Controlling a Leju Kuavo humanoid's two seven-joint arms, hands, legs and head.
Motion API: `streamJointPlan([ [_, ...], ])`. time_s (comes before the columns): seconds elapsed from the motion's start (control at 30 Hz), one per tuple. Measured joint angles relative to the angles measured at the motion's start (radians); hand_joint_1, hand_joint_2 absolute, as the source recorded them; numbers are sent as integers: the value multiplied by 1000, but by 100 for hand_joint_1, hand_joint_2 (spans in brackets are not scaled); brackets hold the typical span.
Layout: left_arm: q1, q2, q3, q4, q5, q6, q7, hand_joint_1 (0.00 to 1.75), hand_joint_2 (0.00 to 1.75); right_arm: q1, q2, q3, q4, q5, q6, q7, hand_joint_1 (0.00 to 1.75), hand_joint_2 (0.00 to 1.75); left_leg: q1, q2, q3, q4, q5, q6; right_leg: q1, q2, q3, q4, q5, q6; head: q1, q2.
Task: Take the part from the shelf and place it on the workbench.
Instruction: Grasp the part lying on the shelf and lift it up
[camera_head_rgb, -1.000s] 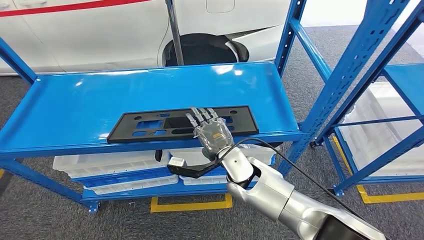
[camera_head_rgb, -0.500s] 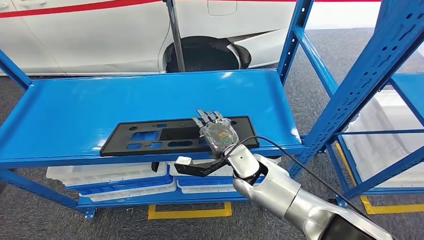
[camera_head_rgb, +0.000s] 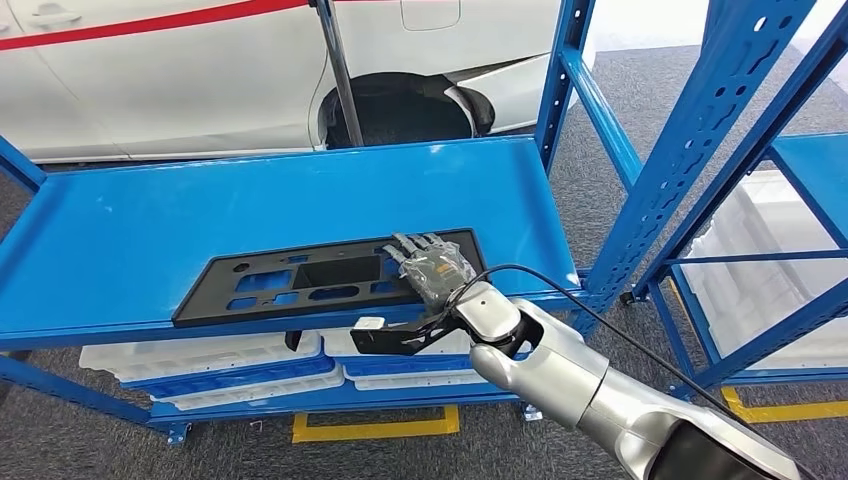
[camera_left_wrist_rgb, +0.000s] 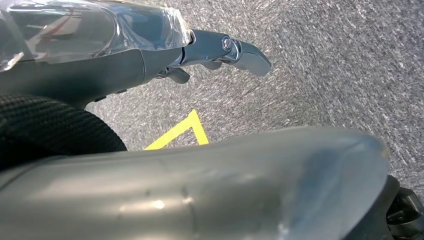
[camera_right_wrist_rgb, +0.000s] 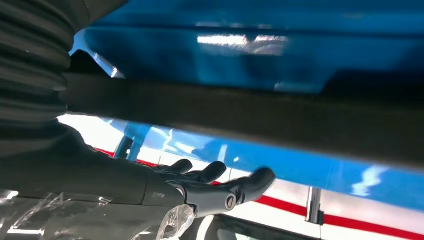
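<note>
Head view shows the black part (camera_head_rgb: 325, 277) lying flat near the front edge of the blue shelf (camera_head_rgb: 150, 215), its right end under the right robot hand (camera_head_rgb: 432, 267), whose fingers hover spread above it while the thumb (camera_head_rgb: 385, 335) hangs below the shelf's front edge, so it looks like a pinch not yet closed. The left robot hand (camera_left_wrist_rgb: 125, 55) hangs over grey floor, and it is open. Judging from this, lifting, carrying and placing on the bench all remain.

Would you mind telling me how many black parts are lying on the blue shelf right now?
1. The black part lies at the front edge of the blue shelf, with the right robot hand hovering over its right end.
</note>
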Motion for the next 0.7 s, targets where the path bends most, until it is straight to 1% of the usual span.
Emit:
streamJointPlan([
  [0.07, 0, 0, 0, 0, 2, 0, -2, 0, 0, -1, -1, 7, 0, -10, 2, -2, 1, 175, 1, 0, -1, 0, 1, -18, 0, 0, -1, 0, 1, -1, 0, 0],
  [0.13, 0, -1, 1, 0, 3, 1, -5, 0, 0, -2, -1, 12, 0, -16, 2, -4, 88, 175, 1, 0, -1, -1, 1, -31, 0, 0, 0, 0, 1, -1, 0, 0],
  [0.2, 1, -1, 1, 0, 4, 1, -7, 0, 0, -3, -1, 18, 0, -19, 1, -4, 175, 175, 1, 0, -1, 0, 1, -36, -1, -1, 1, 0, 1, 0, 0, 0],
  [0.43, 3, -1, 1, 0, 9, 9, -9, 0, 0, -10, -2, 30, 0, -26, -20, 10, 175, 175, -3, -1, -1, 1, 0, -36, -5, -3, 3, -4, 3, 3, 0, 0],
  [0.7, 4, -2, 1, 0, 4, 16, -12, 0, 0, -22, -2, 31, -4, -19, -32, 15, 175, 175, -3, -1, 0, 1, 0, -35, -6, -3, 4, -5, 3, 3, 0, 0],
])
